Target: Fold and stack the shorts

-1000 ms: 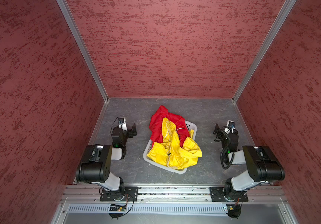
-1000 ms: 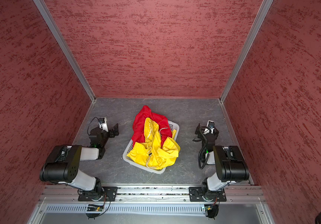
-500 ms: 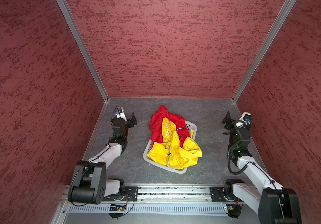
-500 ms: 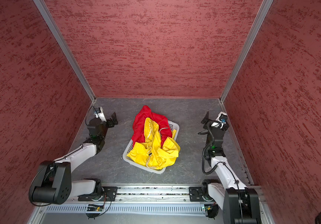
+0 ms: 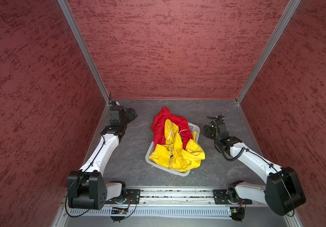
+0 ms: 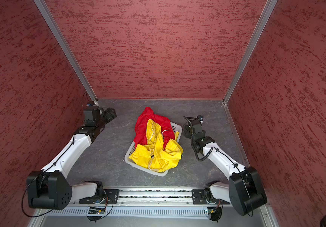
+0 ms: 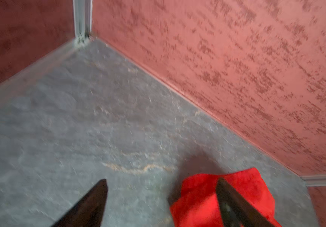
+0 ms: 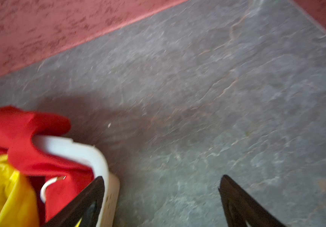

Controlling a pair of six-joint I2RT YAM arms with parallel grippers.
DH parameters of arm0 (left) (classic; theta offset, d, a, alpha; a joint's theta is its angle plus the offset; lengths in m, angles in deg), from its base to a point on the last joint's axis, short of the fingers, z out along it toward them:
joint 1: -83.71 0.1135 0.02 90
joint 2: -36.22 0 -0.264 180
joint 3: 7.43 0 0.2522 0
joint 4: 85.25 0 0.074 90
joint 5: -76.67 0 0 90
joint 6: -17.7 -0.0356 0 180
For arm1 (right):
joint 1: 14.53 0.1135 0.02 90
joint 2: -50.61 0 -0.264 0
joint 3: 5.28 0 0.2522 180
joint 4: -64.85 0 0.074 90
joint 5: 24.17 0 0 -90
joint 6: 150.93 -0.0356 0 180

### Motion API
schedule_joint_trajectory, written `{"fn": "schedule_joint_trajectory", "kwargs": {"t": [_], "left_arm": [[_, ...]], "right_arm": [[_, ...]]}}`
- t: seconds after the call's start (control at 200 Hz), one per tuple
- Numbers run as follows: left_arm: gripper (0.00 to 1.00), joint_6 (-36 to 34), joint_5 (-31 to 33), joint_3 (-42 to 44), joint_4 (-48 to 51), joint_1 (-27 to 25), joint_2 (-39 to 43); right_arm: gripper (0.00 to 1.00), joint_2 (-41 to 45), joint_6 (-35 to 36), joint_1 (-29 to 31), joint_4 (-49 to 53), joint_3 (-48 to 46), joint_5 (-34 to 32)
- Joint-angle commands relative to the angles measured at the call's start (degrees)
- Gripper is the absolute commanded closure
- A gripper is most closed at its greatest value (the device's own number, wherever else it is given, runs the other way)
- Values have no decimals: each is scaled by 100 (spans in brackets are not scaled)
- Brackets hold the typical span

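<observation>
While both arms stretch forward over the grey, slate-patterned tabletop (image 5: 130, 155), the two pairs of shorts lie crumpled together in a white perforated basket (image 5: 195, 128) at the middle of the enclosure, as both top views show. The red shorts (image 5: 161, 123) occupy the far end of the basket and drape over its far rim toward the back wall. The yellow shorts (image 5: 177, 157) lie on top of them, filling the near end and spilling over the near and right-hand rims. A pale drawstring (image 5: 183, 130) curls across the cloth where the two colours meet. Neither pair is folded, and neither is touched by a gripper. The left gripper (image 5: 131, 115) hangs near the far left corner, well apart from the basket. Its wrist view shows the two dark fingers (image 7: 91, 202) spread wide with bare tabletop and part of the red cloth showing between them, and the cloth (image 7: 197, 196) continuing behind the right finger. The right gripper (image 5: 206, 130) hangs near the basket's far right corner. Its wrist view likewise shows the fingers (image 8: 242, 204) set wide apart and holding nothing. One finger overlaps the basket wall (image 8: 91, 155) in that picture, though blur prevents telling whether they touch. Red-textured walls (image 5: 168, 49) enclose the scene on three sides.
</observation>
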Motion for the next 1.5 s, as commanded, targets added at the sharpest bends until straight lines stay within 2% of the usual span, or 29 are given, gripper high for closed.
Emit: {"fn": "schedule_joint_trajectory", "kwargs": {"t": [0.0,0.085,0.175,0.456,0.536,0.601,0.671,0.751,0.937,1.007,1.097,1.242,1.332,1.428,1.463,1.498], "left_arm": [[32,162,-593,75,863,-381,14],[37,160,-741,173,1243,-650,200],[44,334,-805,353,1663,-909,520],[53,1414,-613,1319,2181,-2140,1334],[53,1715,-261,1426,2317,-2506,1434],[55,1806,-69,1505,2319,-2743,1503],[55,1950,-26,1566,2278,-2827,1501],[56,2100,-137,1642,1994,-2883,1331],[63,2193,-214,1540,1024,-3182,242],[66,1999,-315,1209,654,-3209,-321],[68,1566,-366,492,380,-3203,-1125],[68,666,-422,-1143,-57,-3096,-2540],[68,387,-985,-2599,15,-2828,-3617],[60,419,-1629,-4297,359,-2562,-4542],[56,476,-1775,-4629,439,-2496,-4708],[50,511,-1829,-4853,428,-2442,-4754]], "right_arm": [[17,-18,-195,29,211,468,736],[23,-383,69,30,311,862,1180],[31,-838,67,26,507,1174,1353],[31,-1636,-17,34,417,1450,1553],[31,-1789,-33,34,322,1461,1481],[39,-1873,-189,31,195,1404,1468],[61,-1831,-501,24,-144,1159,1578],[75,-1671,-967,25,-582,782,1595],[92,-1161,-1745,-83,-1468,-149,1592],[100,-743,-1906,-123,-1475,-415,1386],[100,-281,-2134,-257,-1290,-769,1005],[100,616,-2447,-741,-1116,-1488,609],[100,1248,-2827,-1196,-893,-1934,536],[100,1974,-3214,-1502,-660,-2372,262],[100,2201,-3345,-1558,-572,-2479,143],[89,2391,-3455,-1590,-500,-2562,34]]}}
